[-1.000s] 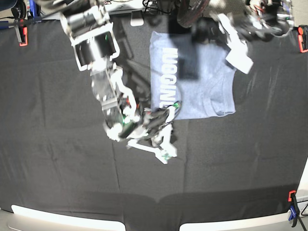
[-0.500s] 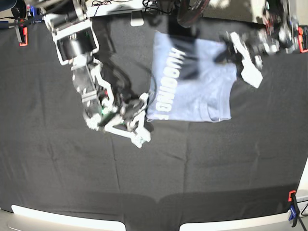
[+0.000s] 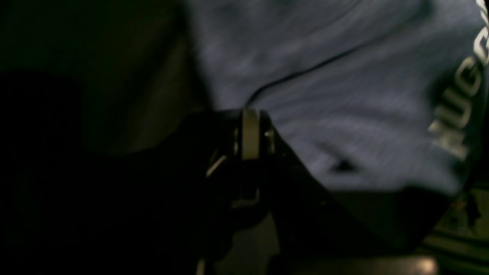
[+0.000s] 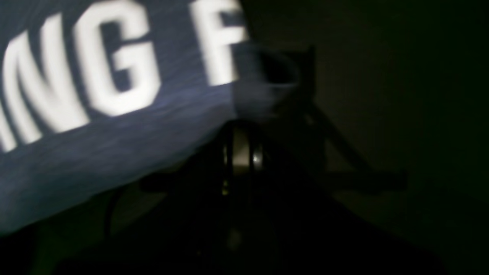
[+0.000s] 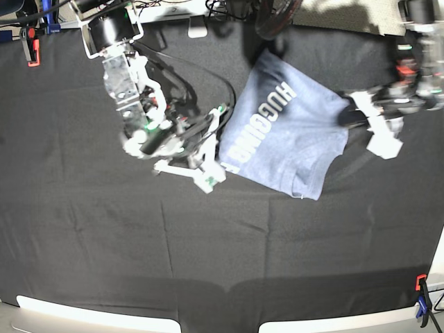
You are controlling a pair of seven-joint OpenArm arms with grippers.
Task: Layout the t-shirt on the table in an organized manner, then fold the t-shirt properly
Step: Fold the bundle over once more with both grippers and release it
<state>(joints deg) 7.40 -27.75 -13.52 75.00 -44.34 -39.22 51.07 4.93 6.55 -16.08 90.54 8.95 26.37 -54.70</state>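
My right gripper (image 5: 220,161) pinched shut on the lettered edge of the t-shirt (image 5: 291,135), my left gripper (image 5: 349,116) clamped on its opposite edge, shirt folded, skewed, held above the table (image 5: 229,243) between my arms

The t-shirt (image 4: 114,152) fills the upper left of the frame, blurred blue-grey cloth bearing large white block letters that read "NG F". Its lower edge slants down toward the lower left. At centre the right claw (image 4: 240,152) appears as a dark shape, pinched closed with cloth at its tip. The right half of the frame is dark table (image 4: 401,95).
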